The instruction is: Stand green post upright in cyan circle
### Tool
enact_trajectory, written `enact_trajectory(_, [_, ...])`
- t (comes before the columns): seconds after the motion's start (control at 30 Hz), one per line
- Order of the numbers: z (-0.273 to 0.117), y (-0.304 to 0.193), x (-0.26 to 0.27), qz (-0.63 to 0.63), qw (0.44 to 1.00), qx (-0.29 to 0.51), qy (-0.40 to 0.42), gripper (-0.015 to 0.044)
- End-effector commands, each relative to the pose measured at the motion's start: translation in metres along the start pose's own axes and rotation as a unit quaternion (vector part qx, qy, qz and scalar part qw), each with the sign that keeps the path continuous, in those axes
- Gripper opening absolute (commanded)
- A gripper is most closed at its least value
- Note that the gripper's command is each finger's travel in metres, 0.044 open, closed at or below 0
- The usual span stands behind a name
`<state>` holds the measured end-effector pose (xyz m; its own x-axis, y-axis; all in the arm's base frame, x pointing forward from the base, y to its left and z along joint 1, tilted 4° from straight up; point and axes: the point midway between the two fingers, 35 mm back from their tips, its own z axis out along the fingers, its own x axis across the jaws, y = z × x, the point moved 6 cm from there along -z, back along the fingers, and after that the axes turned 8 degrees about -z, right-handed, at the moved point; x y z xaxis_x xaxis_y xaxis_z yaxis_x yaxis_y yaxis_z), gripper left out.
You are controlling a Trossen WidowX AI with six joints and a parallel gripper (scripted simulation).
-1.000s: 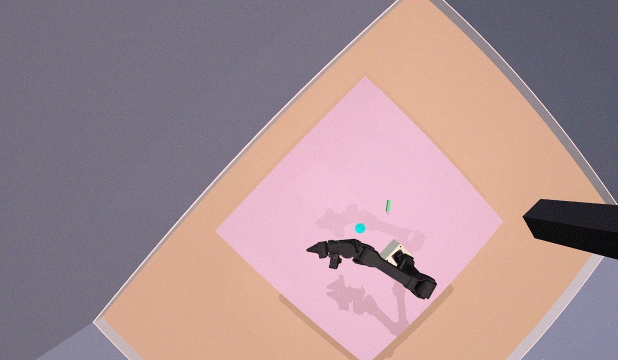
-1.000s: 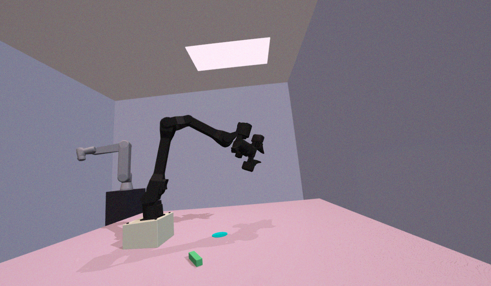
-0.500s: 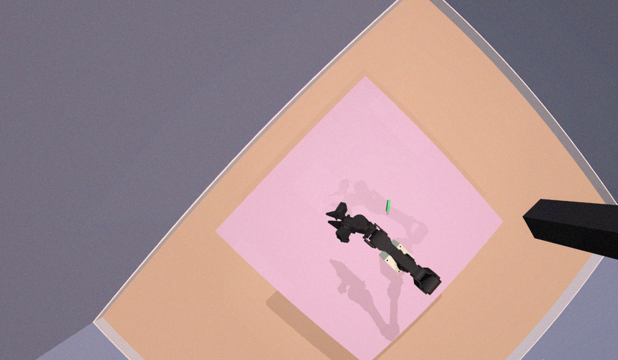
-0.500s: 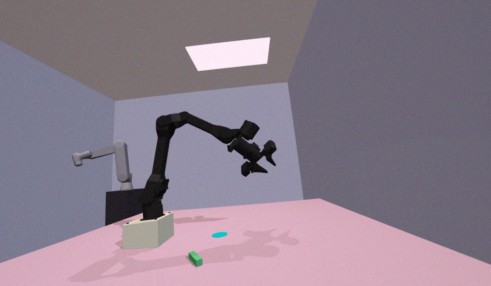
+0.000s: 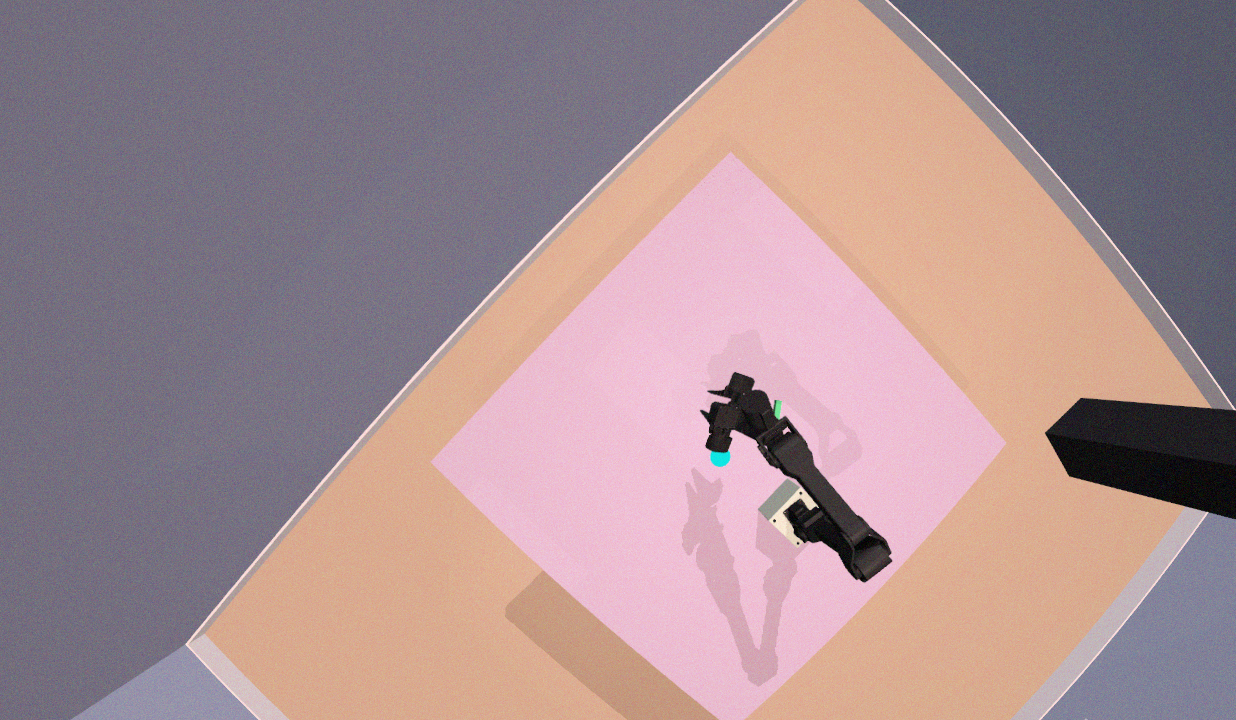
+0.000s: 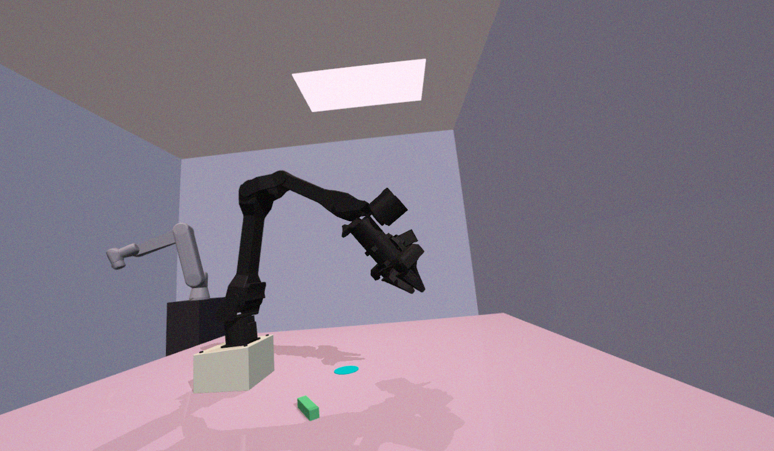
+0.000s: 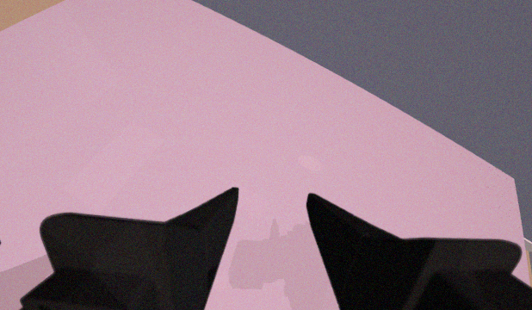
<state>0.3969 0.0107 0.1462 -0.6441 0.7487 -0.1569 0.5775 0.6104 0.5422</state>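
Note:
The green post [image 5: 777, 409] [image 6: 307, 408] lies on its side on the pink table top. In the top view the arm hides part of it. The flat cyan circle [image 5: 720, 458] [image 6: 345, 370] lies farther back than the post in the exterior view; the gripper covers its upper edge in the top view. My gripper [image 5: 704, 402] [image 6: 418, 291] [image 7: 273, 196] is open and empty, high above the table and tilted downward. The wrist view shows bare table between the two fingertips, with neither post nor circle in it.
The arm's pale base block [image 5: 780, 501] [image 6: 221, 369] stands on the pink table top [image 5: 604, 402] [image 6: 490, 381] [image 7: 163, 108], near the post and the circle. A grey arm [image 6: 189, 257] on a dark pedestal [image 6: 182, 325] stands in the background.

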Motion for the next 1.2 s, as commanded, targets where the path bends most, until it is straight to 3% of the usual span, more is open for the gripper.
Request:
enact_trajectory(0.0, [-0.006,-0.024,-0.011,0.085,0.995,0.043,-0.01,0.0233])
enact_trajectory(0.37, [-0.036,-0.101,-0.034,0.345,0.922,0.169,-0.055,0.0233])
enact_trajectory(0.83, [-0.085,-0.185,-0.035,0.602,0.731,0.295,-0.128,0.0233])
enact_trajectory(1.0, [-0.084,-0.187,-0.035,0.604,0.728,0.297,-0.129,0.0233])
enact_trajectory(1.17, [-0.045,-0.214,-0.032,0.604,0.728,0.297,-0.129,0.0233])
